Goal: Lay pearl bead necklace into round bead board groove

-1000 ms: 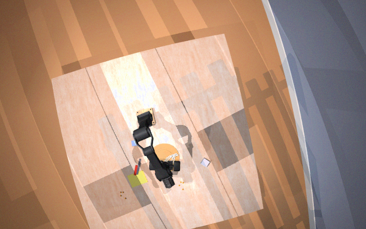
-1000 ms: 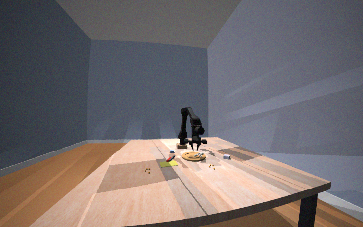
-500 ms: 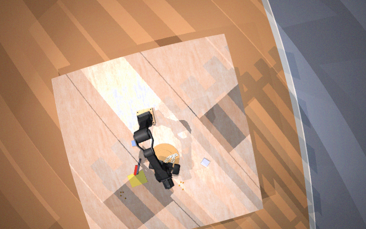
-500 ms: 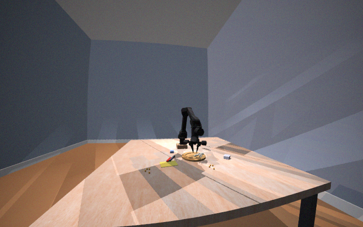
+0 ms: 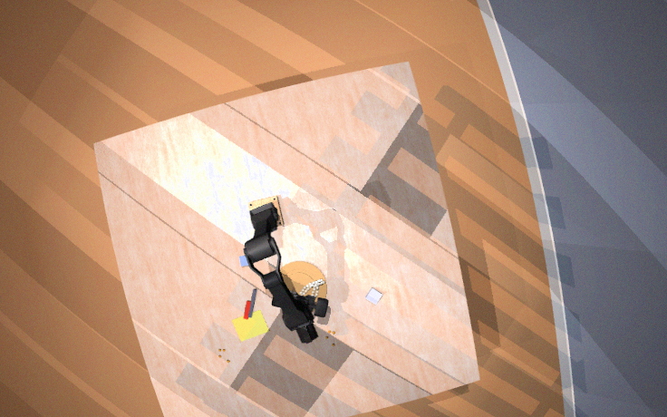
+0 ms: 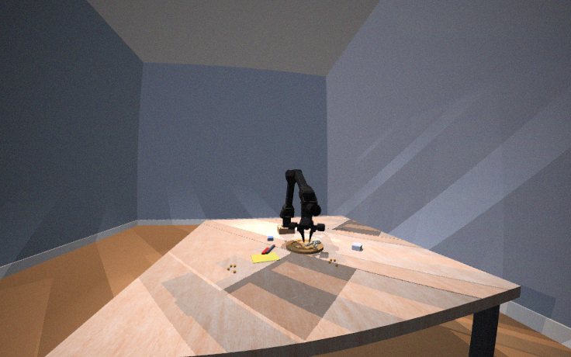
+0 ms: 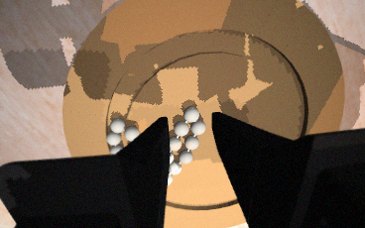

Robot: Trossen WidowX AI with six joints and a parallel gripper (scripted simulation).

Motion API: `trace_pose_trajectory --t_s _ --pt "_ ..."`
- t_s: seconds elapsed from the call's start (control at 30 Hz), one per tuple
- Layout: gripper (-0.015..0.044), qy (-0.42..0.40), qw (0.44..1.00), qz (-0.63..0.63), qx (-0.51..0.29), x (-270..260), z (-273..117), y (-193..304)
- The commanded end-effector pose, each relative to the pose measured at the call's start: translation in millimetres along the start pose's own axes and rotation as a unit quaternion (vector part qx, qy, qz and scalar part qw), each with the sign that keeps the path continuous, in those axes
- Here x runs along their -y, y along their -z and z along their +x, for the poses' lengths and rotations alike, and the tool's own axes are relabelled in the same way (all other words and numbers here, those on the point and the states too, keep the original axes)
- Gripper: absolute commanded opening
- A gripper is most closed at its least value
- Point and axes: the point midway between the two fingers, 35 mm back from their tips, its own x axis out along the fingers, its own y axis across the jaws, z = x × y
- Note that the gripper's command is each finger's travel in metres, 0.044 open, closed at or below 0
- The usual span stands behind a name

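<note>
"Starting at the left, what lies around the round bead board (image 5: 303, 268) (image 6: 296, 247) (image 7: 278, 20)?"

"In the exterior view, small amber beads (image 5: 223, 355) (image 6: 231, 268), then a yellow sheet (image 5: 250, 324) (image 6: 264, 258), both left of the board. I judge them no part of my job."

"And the pearl bead necklace (image 5: 312, 287) (image 6: 312, 243) (image 7: 191, 143)?"

"On the board, bunched in narrow, doubled-up stretches instead of following the round groove. In my wrist view one stretch lies at the board's left; the other runs beneath my gap."

"Are you holding it?"

"No. My gripper (image 5: 310, 302) (image 6: 306, 241) (image 7: 189, 122) is partly apart with nothing clamped, over the board. I think the narrow gap suits taking or nudging one stretch while sparing its neighbour. Spreading the loop looks like the work left; a snagged pearl could drag the rest."

"Right of the board?"

"A pale block (image 5: 373, 295) (image 6: 357, 246), out of my way."
</note>
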Motion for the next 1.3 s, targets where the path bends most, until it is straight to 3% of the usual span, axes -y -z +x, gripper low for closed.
trace_pose_trajectory --t_s 0.0,0.33,0.5,1.27 --pt "0.0120 0.003 1.000 0.003 -0.002 1 8 1" --pt "0.0120 0.004 1.000 0.004 -0.003 2 18 2" --pt "0.0000 0.002 1.000 0.002 -0.004 1 16 2" --pt "0.0000 0.002 1.000 0.002 -0.004 1 16 2"
